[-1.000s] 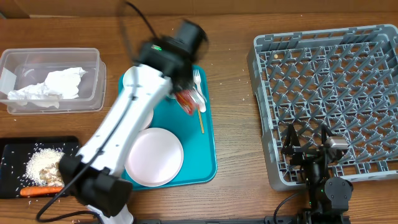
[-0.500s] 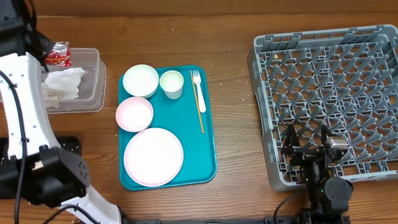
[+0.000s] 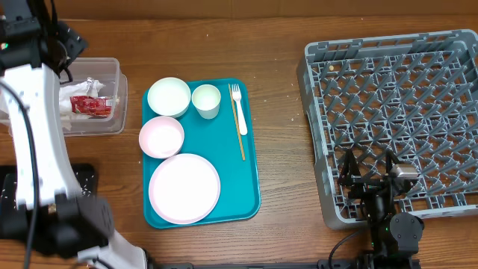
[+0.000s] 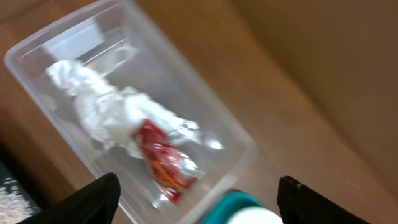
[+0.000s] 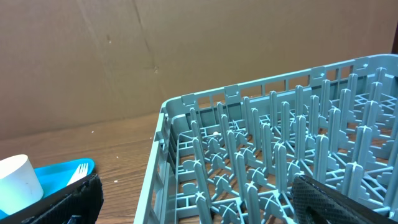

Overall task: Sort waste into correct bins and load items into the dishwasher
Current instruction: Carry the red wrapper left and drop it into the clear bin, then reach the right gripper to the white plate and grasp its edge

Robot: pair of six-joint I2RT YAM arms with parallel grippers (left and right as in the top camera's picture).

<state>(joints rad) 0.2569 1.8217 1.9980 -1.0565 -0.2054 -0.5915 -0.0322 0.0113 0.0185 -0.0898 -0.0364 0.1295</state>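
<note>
Red wrapper (image 4: 163, 163) lies in clear tub (image 4: 208, 109) beneath left hand (image 4: 199, 200).

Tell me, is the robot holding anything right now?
Nothing. Both the left gripper and right gripper are open and empty; the red wrapper lies in the clear tub.

Wrapper and napkin in the tub at upper left, dishes in the centre, rack at right.
The red snack wrapper (image 4: 163, 162) lies on the crumpled white napkin (image 4: 99, 109) inside the clear tub (image 3: 118, 78) (in its right half). White bowl (image 3: 169, 96) and white cup (image 3: 206, 100) stand upright side by side, with the pink bowl (image 3: 161, 137) below and the large pink plate (image 3: 184, 188) lowest. The fork (image 3: 238, 112) lies just right of them, tines toward the top. The grey dish rack (image 3: 403, 112) fills the right side.
</note>
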